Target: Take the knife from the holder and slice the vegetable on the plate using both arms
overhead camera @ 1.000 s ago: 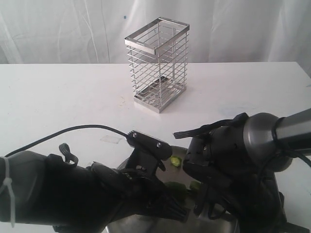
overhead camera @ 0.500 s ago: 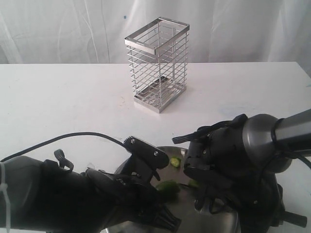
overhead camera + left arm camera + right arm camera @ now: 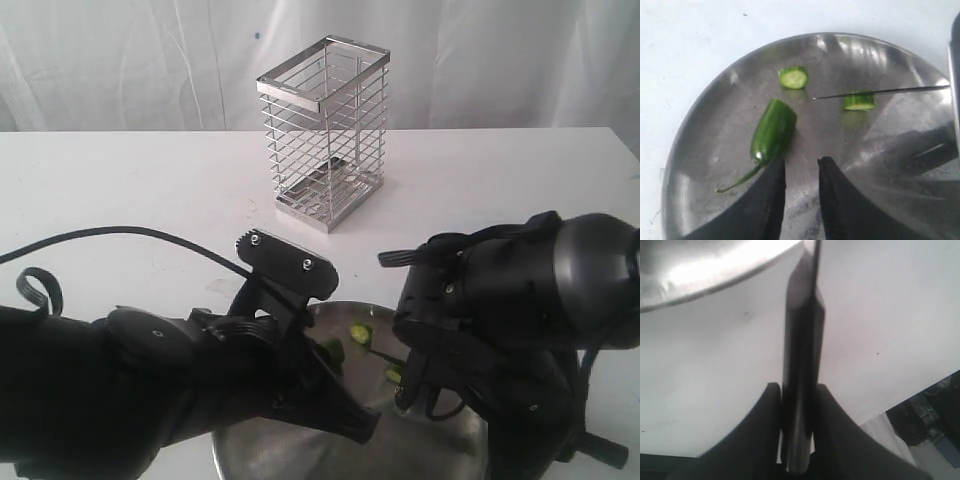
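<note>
The shiny plate (image 3: pixel 700 125) holds the dark green chili (image 3: pixel 772 132), its thin stem (image 3: pixel 735 181) pointing away from the cut end. One cut slice (image 3: pixel 793 77) lies apart. A second slice (image 3: pixel 859 101) sits just under the thin black knife blade (image 3: pixel 880 92). My left gripper (image 3: pixel 800 167) hovers open above the plate with nothing between its fingers, one fingertip (image 3: pixel 775 167) beside the chili's stem end. My right gripper (image 3: pixel 797 387) is shut on the knife's rounded black handle (image 3: pixel 802 340), off the plate's rim (image 3: pixel 700 270). The wire holder (image 3: pixel 325 130) stands empty at the back.
Both black arms (image 3: pixel 150 400) (image 3: pixel 520 320) crowd the front of the exterior view and cover most of the plate (image 3: pixel 440 450). Green pieces (image 3: pixel 360 333) show between them. The white table (image 3: pixel 120 200) stretches around the holder, and a white curtain hangs behind.
My left arm has risen, and the chili no longer sits under its fingers. My right arm has moved slightly up with the knife.
</note>
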### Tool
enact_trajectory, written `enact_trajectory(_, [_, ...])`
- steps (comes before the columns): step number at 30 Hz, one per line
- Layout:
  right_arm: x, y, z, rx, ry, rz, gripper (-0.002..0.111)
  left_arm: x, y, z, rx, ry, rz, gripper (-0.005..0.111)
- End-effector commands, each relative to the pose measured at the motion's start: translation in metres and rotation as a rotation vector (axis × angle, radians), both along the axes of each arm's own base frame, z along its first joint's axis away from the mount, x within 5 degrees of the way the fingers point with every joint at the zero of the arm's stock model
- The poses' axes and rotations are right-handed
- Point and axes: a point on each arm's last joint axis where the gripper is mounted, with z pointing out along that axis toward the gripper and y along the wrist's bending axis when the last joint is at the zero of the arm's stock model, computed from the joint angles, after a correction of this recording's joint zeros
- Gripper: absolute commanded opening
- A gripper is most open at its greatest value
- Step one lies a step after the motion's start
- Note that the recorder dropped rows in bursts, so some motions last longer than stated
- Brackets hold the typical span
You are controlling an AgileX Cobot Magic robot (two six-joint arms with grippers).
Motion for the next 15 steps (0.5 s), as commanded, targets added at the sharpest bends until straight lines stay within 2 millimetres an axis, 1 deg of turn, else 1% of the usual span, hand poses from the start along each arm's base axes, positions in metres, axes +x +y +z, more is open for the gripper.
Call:
enact_trajectory(1, [-0.004,0.005,0.013,0.084,0.003,-0.049,0.0,-0.003,0.004,0.01,-0.037,-0.003,0.006,0.04])
enact_trajectory(4, [-0.002,0.01,0.017,0.114,0.001,-0.062,0.0,-0.004,0.005,0.017,-0.056,-0.017,0.007,0.044])
enact_trajectory(9, [0.013,0.028,0.022,0.238,-0.069,-0.028,0.0,-0.01,0.013,0.022,-0.075,-0.022,-0.001,0.046])
enact_trajectory(11, [0.019,0.035,0.02,0.259,-0.077,-0.024,0.0,-0.014,0.017,0.021,-0.082,-0.009,-0.008,0.046])
enact_trajectory(15, [0.029,0.05,0.01,0.271,-0.04,-0.014,0.0,-0.022,0.026,0.019,-0.109,0.018,-0.003,0.046])
